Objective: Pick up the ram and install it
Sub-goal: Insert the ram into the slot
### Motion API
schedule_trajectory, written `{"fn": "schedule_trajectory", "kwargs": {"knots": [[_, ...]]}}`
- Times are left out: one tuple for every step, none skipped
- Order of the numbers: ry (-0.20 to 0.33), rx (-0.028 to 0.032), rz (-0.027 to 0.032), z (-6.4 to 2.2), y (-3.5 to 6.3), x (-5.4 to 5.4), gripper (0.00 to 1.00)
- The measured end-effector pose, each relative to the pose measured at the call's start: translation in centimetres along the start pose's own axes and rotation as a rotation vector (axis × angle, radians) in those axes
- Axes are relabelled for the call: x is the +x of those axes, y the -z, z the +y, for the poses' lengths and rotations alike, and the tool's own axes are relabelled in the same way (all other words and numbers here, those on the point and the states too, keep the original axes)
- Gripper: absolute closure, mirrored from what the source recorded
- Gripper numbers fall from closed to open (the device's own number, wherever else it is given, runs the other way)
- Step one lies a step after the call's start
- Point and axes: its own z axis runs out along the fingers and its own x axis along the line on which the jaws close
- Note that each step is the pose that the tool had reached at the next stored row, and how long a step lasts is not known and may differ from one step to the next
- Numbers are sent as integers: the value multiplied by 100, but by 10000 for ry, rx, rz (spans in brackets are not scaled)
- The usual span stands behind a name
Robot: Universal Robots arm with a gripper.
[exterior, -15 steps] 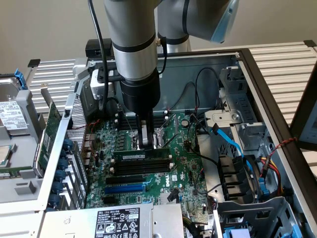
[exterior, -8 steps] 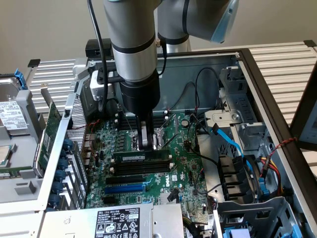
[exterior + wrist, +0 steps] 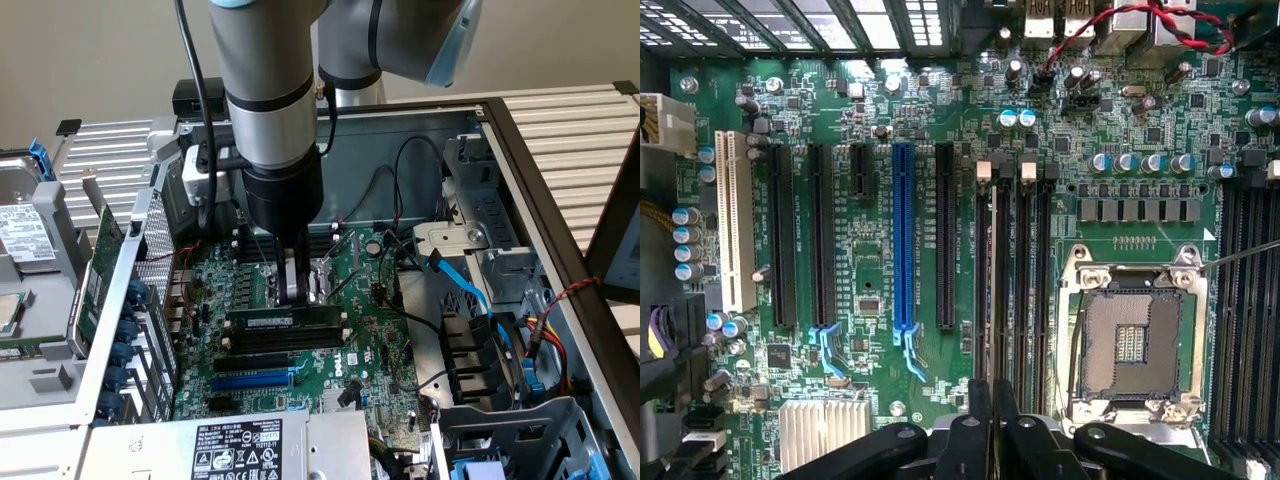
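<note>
1. We see the fingers (image 3: 297, 285) clenched together, tips just above the ram (image 3: 268, 320).
2. We see the ram standing on edge in a slot on the motherboard (image 3: 372, 340), near the socket (image 3: 1137, 340).

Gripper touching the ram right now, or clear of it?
Cannot tell. Exterior view: the gripper ends right at the top edge of the ram, with no plain gap or contact. Wrist view: the shut fingers cover that spot.
</note>
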Motion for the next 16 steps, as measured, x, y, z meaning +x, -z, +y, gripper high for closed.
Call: {"fn": "schedule_trajectory", "kwargs": {"knots": [[-5, 1, 9, 1, -6, 0, 87], [-8, 1, 21, 3, -11, 0, 87], [-11, 1, 33, 4, -17, 0, 87], [-12, 1, 42, 4, -21, 0, 87], [-13, 1, 52, 5, -24, 0, 87], [-14, 2, 63, 5, -26, 0, 87], [-13, 4, 78, 6, -29, 0, 87], [-12, 7, 93, 6, -31, -1, 87], [-10, 12, 107, 6, -32, -1, 87], [-10, 22, 115, 6, -33, -2, 87], [-9, 44, 117, 7, -33, -3, 87], [-9, 67, 116, 7, -33, -3, 87], [-10, 93, 114, 9, -33, -4, 87], [-10, 117, 115, 12, -32, -3, 87], [-10, 128, 113, 18, -33, -4, 87], [-10, 132, 113, 23, -33, -4, 87]]}}
